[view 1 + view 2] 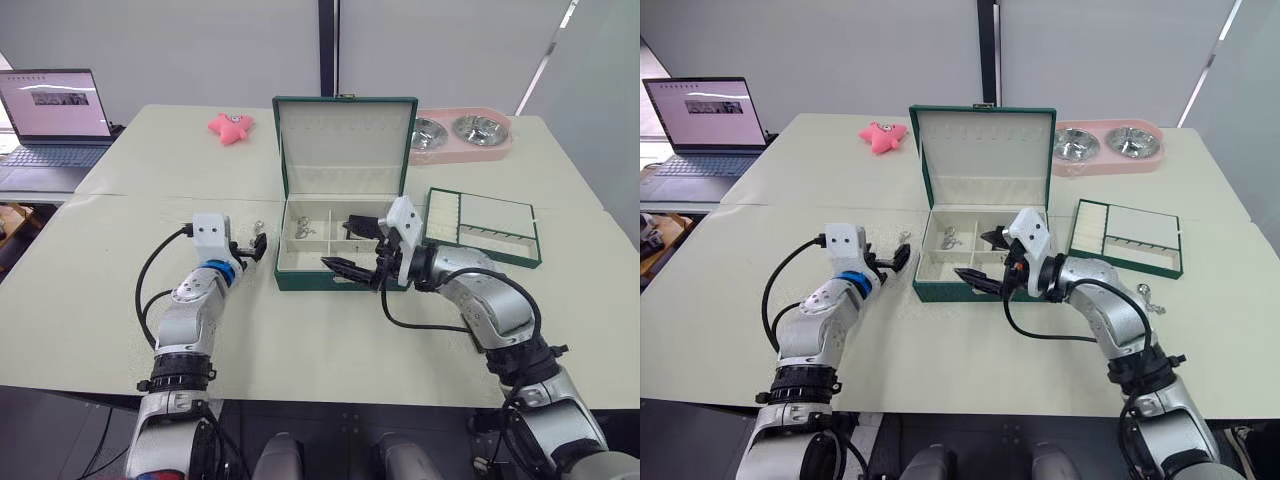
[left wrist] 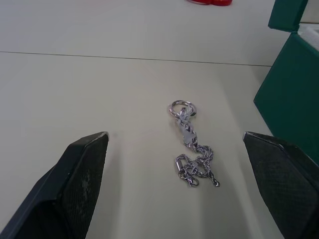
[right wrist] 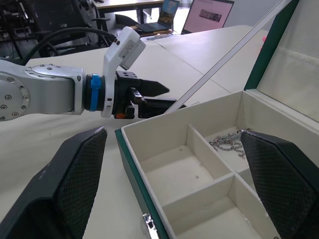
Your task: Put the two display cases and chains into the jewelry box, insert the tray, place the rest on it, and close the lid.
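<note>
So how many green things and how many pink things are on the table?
Green: 2, the jewelry box and the tray
Pink: 2, the star-shaped toy and the double bowl stand
Total: 4

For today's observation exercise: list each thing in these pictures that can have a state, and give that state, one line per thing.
jewelry box: open, one chain inside.
lid: raised upright.
tray: on the table right of the box, not inserted.
chain on the table: loose, left of the box.
chain in the box: lying in a rear compartment.
left gripper: open around the table chain.
right gripper: open, over the box.
laptop: open, screen lit.
</note>
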